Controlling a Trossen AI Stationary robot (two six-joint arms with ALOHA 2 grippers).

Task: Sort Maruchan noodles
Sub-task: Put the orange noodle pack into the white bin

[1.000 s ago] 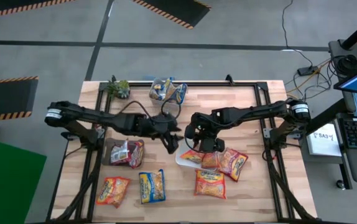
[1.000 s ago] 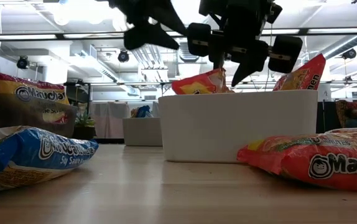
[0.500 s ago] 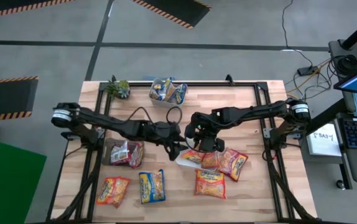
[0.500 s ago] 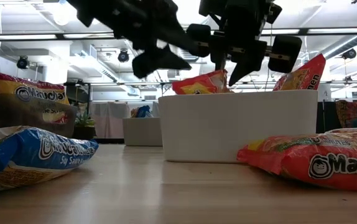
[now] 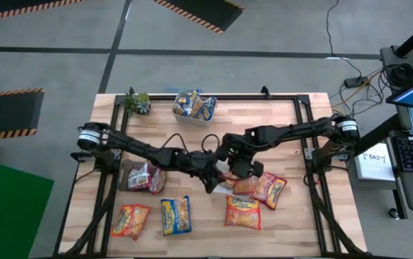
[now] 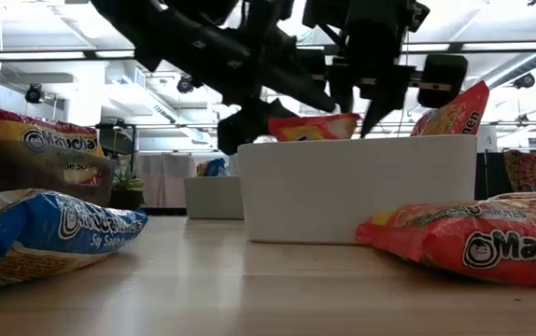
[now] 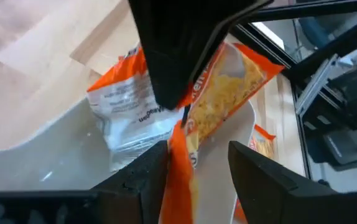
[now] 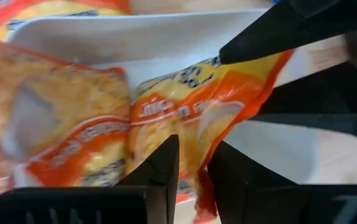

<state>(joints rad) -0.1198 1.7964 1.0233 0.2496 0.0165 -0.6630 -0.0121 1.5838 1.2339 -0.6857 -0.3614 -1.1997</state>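
My right gripper [image 8: 194, 177] is shut on an orange Maruchan packet [image 8: 185, 118] over the white tray [image 6: 361, 187]. In the low view the packet [image 6: 315, 126] shows just above the tray's rim. My left gripper [image 7: 197, 174] is open and has come in from the table's left. Its fingers stand on either side of the near edge of that packet [image 7: 234, 93]; I cannot tell whether they touch it. A second orange packet [image 8: 54, 118] lies in the tray. In the high view both grippers meet at the tray [image 5: 214, 188]. My right gripper pinches the orange packet between its two fingers at one edge [image 8: 194, 158], coming from above and pointing down. The packet spreads out below the fingers over the tray, roughly level. The tray wall hides whether its underside rests inside.
Loose packets lie near the table's near edge: orange [image 5: 131, 219], blue-and-yellow [image 5: 175, 214], orange [image 5: 242, 211] and another [image 5: 270, 187] beside the tray. A dark tray [image 5: 145, 175] holds red packets. A clear tray [image 5: 194, 105] of blue packets and a small plant [image 5: 136, 101] stand at the far edge.
My left arm has stretched toward the table's right and come down to the white tray, bringing its open fingers to the packet. My right gripper has kept its place and stayed shut, and the packet it holds has tipped from slanting to nearly level.
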